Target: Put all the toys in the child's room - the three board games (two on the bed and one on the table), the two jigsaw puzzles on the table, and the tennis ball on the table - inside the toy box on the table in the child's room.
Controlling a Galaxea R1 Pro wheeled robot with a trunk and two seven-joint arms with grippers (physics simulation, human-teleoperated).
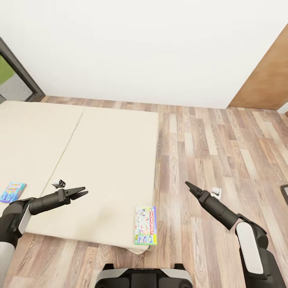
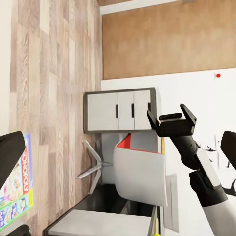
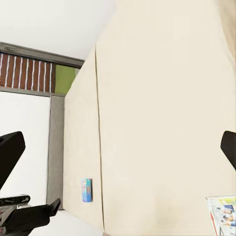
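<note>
A beige bed (image 1: 80, 160) is seen from above, with two board games lying flat on it. A white game (image 1: 145, 225) with green edge is placed at the bed's near right corner; red lettering reading "MONOPOLY" is made out on it in the left wrist view (image 2: 17, 187). A small blue game (image 1: 13, 191) is placed near the bed's left edge; its writing cannot be read. The left hand (image 1: 80, 193) is held above the bed with its fingers parted and nothing grasped. The right hand (image 1: 189, 186) is held over the wood floor (image 1: 224, 160) beside the bed, and in the left wrist view (image 2: 171, 116) its fingers are shown spread and empty.
</note>
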